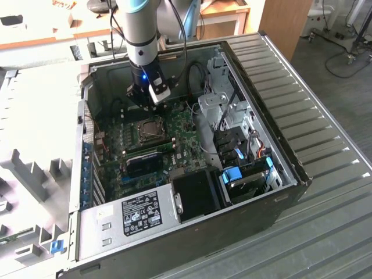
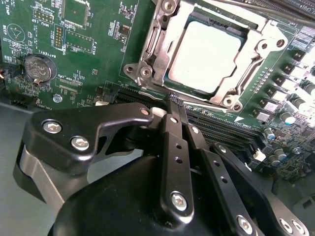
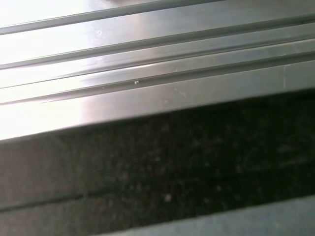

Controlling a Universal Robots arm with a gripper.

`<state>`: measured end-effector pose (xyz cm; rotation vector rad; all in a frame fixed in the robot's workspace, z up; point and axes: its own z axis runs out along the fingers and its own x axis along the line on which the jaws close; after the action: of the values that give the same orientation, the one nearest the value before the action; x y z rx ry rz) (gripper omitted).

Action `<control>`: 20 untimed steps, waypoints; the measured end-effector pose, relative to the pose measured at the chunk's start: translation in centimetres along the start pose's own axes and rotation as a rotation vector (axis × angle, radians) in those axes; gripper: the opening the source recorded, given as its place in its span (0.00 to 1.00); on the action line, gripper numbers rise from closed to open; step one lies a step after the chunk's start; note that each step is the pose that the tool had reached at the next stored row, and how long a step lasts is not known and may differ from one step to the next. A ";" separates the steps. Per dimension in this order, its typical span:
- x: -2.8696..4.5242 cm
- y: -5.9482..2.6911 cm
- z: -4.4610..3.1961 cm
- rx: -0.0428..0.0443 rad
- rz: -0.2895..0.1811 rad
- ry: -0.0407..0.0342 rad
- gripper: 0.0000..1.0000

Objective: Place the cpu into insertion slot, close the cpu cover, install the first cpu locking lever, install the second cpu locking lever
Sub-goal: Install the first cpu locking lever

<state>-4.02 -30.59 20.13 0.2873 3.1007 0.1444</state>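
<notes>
Exterior view: ribbed grey table [image 1: 325, 133]

The open computer case [image 1: 256, 174] lies on the counter [image 1: 325, 174]. The circuit board [image 1: 125, 145] lies flat inside the case, toward the exterior view's left. The insertion slot [image 1: 150, 130] sits in the board, and the cpu [image 2: 206, 49] lies in the slot with the cpu cover [image 2: 246, 64] closed over it. The end effector [image 1: 148, 99] hangs above the board, just behind the slot in the exterior view. The drive cage [image 1: 244, 151] stands at the exterior view's right of the board. The power supply [image 1: 125, 221] fills the case's near corner, in front of the board.
</notes>
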 end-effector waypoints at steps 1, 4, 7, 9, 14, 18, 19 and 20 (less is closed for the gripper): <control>0.00 0.00 -0.01 -0.0024 0.000 0.0006 0.11; 0.00 0.00 0.01 -0.0077 0.000 0.0013 0.11; 0.00 0.01 0.01 -0.0084 0.000 0.0014 0.11; 0.00 0.01 -0.10 -0.0083 0.000 0.0015 0.11; -0.01 0.06 -0.57 -0.0084 0.000 0.0013 0.11; -0.02 0.08 -0.82 -0.0148 0.000 0.0026 0.11; -0.02 0.08 -0.83 -0.0245 0.001 0.0045 0.11; -0.02 0.08 -0.83 -0.0315 0.001 0.0057 0.11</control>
<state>-4.02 -30.59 20.97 0.2885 3.1007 0.1943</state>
